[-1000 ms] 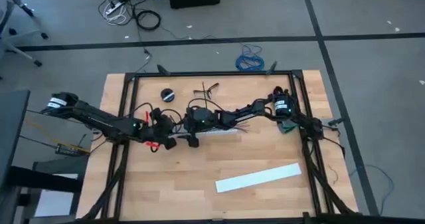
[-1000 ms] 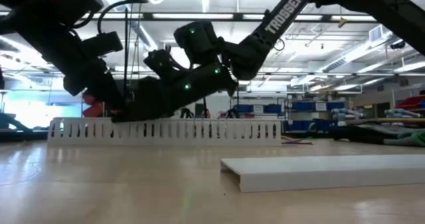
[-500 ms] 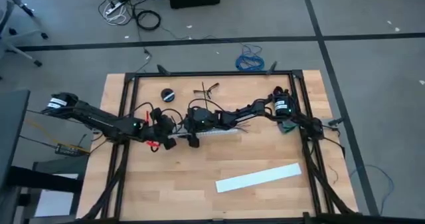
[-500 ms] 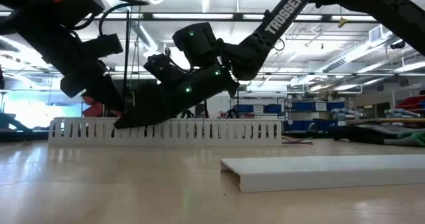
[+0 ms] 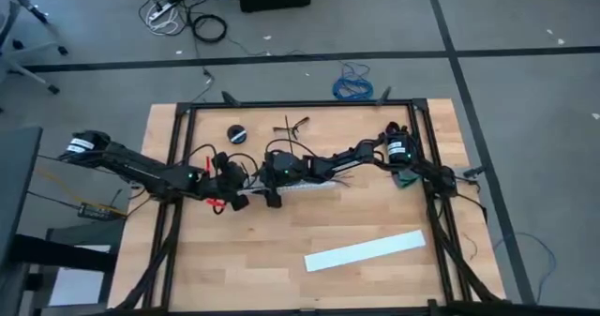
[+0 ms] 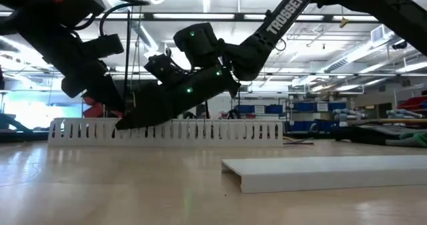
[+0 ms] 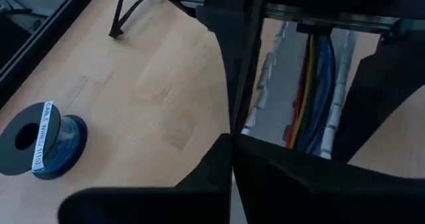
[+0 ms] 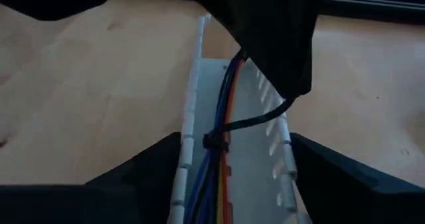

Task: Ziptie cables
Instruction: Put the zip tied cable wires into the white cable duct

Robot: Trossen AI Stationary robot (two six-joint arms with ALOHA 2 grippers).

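Several coloured cables (image 8: 222, 127) lie inside the white slotted strip (image 8: 282, 157), with a black ziptie (image 8: 216, 143) looped around them. Both end effectors crowd over it; their finger openings cannot be told. Pull the tail steadily along the strip.

You've got two dark, near-black jointed arms, left arm (image 5: 141, 169) and right arm (image 5: 356, 157). White TROSSEN lettering (image 6: 280, 15) on one link, green indicator lights (image 6: 192, 33) glowing, black cords trailing off both.
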